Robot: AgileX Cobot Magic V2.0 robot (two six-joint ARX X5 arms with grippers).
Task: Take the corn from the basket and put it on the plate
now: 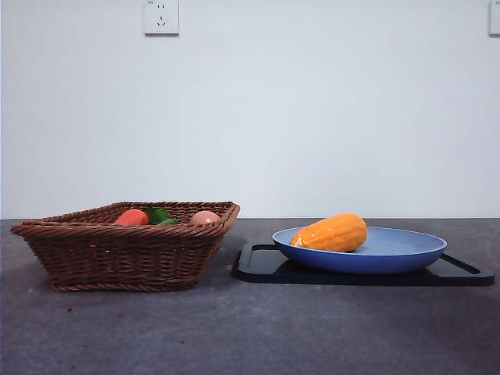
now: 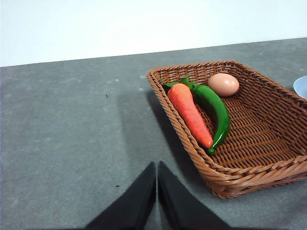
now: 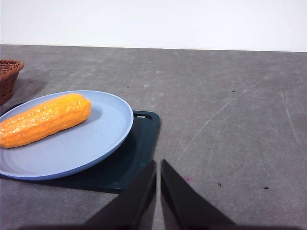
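The glossy orange-yellow ridged corn cob [image 1: 331, 233] is seen lying on its side on the wide round blue plastic plate [image 1: 406, 251], toward the plate's basket side. The plate is carried by a flat black rectangular tray [image 1: 262, 264] on the grey table [image 1: 234, 336]. Just beside the tray, the dark brown woven wicker basket [image 1: 117, 258] is found holding an orange carrot [image 2: 190, 113], a green pepper [image 2: 215, 109] and a pale pinkish egg [image 2: 223, 84]. The left gripper [image 2: 157, 191] is held over bare table near the basket, jaws pressed together, nothing pinched. The right gripper [image 3: 158, 189] is likewise closed and empty, by the tray's edge.
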